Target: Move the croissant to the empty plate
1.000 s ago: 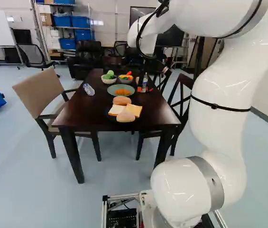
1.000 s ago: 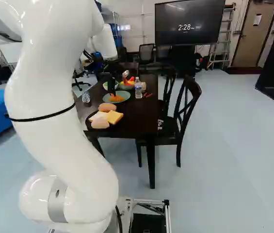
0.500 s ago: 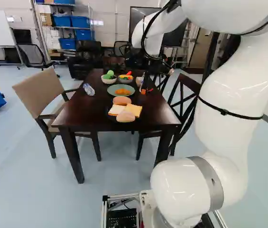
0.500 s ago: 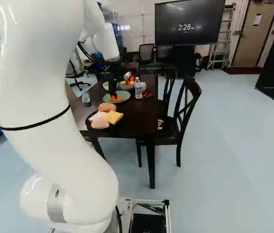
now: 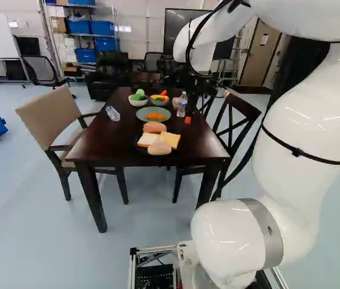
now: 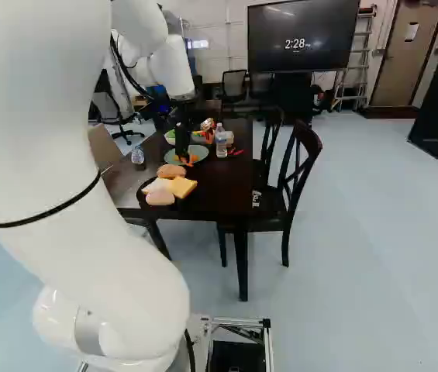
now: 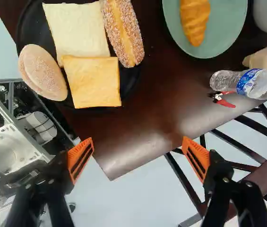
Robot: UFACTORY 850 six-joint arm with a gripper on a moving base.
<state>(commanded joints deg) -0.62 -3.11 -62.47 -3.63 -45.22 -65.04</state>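
On green plate point(image 7: 230, 26), croissant point(image 7: 194, 21). Well apart from green plate, near table point(image 7: 152, 106) edge, gripper point(image 6: 184, 146), orange-padded fingers spread wide. Beside green plate, black plate point(image 7: 133, 78) with bread slices point(image 7: 93, 82), seeded roll point(image 7: 122, 33) and round bun point(image 7: 43, 72). Near green plate, bowl point(image 7: 262, 16) and upright bottle point(image 7: 265, 84).
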